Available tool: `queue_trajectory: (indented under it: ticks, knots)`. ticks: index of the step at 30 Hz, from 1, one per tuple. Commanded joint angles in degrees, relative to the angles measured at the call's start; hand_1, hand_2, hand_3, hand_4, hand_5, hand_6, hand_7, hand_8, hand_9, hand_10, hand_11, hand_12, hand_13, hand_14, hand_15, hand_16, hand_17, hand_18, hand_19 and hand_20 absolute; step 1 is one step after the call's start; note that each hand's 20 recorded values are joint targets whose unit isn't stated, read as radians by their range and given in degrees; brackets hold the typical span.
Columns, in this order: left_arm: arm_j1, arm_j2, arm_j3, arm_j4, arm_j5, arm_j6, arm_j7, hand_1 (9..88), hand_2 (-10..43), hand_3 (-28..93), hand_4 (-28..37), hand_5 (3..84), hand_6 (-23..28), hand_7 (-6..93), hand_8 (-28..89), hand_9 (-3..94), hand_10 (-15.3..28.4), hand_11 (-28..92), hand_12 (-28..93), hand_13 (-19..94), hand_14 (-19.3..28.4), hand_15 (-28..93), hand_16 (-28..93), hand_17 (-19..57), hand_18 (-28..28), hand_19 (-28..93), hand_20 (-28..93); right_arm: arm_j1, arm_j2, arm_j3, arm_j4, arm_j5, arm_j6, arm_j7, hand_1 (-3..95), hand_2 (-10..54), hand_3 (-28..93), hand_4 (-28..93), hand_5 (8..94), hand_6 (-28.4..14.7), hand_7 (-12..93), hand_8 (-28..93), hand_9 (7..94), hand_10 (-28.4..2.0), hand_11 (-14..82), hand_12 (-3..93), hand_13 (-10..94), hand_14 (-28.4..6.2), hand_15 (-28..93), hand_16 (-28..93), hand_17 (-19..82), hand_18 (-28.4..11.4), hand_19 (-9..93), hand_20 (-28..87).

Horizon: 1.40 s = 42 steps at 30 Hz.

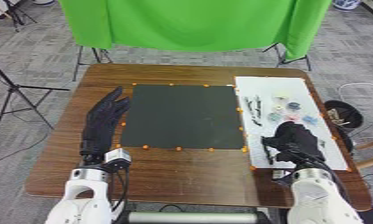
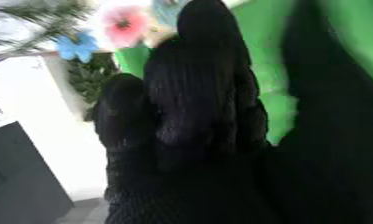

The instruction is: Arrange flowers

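The right robot hand, gloved in black, is closest in the right wrist view, its fingers curled and side by side, so it is closed. In the head view it is low over a white sheet on the brown wooden surface, pointing forward from one of two white arms. A dark green stem lies just beside it, on its left.

Well apart to its left, the left robot hand extends forward over the surface, fingers straight, released.

Just beyond the right robot hand's fingertips the task's flowers lie on the sheet: at least five small blossoms, among them one pink blossom and one blue blossom. Beyond and to the left of that robot hand are at least two dark leafy sprigs.

One dark mat, edged with orange markers, is between the two robot hands, reaching farther forward than the right one. One black bin stands past the surface's edge, to the right robot hand's right. Farthest off, beyond both robot hands, hangs one green cloth.
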Motion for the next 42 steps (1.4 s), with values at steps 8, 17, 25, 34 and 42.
queue_trajectory:
  ticks: [8, 17, 25, 34, 42]
  knots:
    - [0.4, -0.22, 0.09, 0.10, 0.09, -0.90, -0.84, 27.2, -6.2, 66, -21.7, 40.6, 1.7, 11.3, -8, 42.5, 13.3, 17, 10, 30, 16.8, 16, 0, 1.1, 10.6, 6, 13, -1.1, 0.2, -2.3, 1.0, -0.2, -3.3, 3.5, 32.7, -9.5, 66, -2, 65.8, -4.5, 30, -7, 77.6, -15.4, 31.1, 26.0, 93, -3.8, 47, 31, 69, -6.0, 87, 39]
    - [0.3, -0.28, 0.57, 0.21, 0.05, -0.83, -1.00, 27.3, -5.9, 66, -21.8, 40.5, 1.7, 11.2, -8, 42.5, 13.3, 17, 10, 30, 16.8, 16, 0, 1.1, 10.6, 6, 13, 0.0, -1.2, -7.0, 5.9, -2.4, 1.4, 3.7, 47.5, -9.5, 59, -2, 65.2, -3.8, 36, 23, 85.5, -13.2, 37.2, 26.0, 94, -2.4, 52, 26, 72, -5.4, 90, 34]
    - [0.5, -0.38, 0.58, 0.17, -0.07, -1.08, -1.11, 27.1, -5.8, 66, -21.8, 40.6, 1.7, 11.2, -8, 42.5, 13.3, 17, 10, 30, 16.9, 16, 0, 1.1, 10.6, 6, 13, 0.3, -2.4, -6.8, 7.4, 5.8, -1.0, 5.8, 53.6, -9.5, 60, 1, 65.0, -3.4, 41, 23, 89.1, -11.9, 32.2, 33.8, 94, -1.7, 55, 23, 74, -4.3, 89, 33]
    - [0.3, -0.43, 0.77, 0.28, 0.00, -1.67, -1.71, 26.9, -5.8, 66, -21.9, 40.4, 1.8, 10.9, -8, 42.4, 13.3, 17, 10, 30, 16.9, 16, 0, 1.1, 10.6, 6, 13, 0.8, -2.4, -6.5, 9.0, 8.0, -5.3, 6.6, 54.5, -8.5, 62, 19, 63.9, -3.5, 40, 24, 91.1, -12.3, 33.2, 30.7, 94, -1.6, 57, 20, 75, -4.1, 88, 34]
    - [0.3, -0.38, 0.97, 0.27, 0.01, -1.91, -1.93, 26.8, -5.8, 66, -21.9, 40.3, 1.7, 10.9, -8, 42.3, 13.3, 17, 10, 30, 16.9, 16, 0, 1.0, 10.6, 6, 13, 0.8, -1.5, -6.3, 10.7, 6.2, -1.7, 4.4, 55.1, -8.9, 62, 24, 68.0, -2.8, 39, 23, 90.1, -12.7, 39.0, 31.3, 94, -0.8, 61, 20, 76, -5.0, 89, 39]
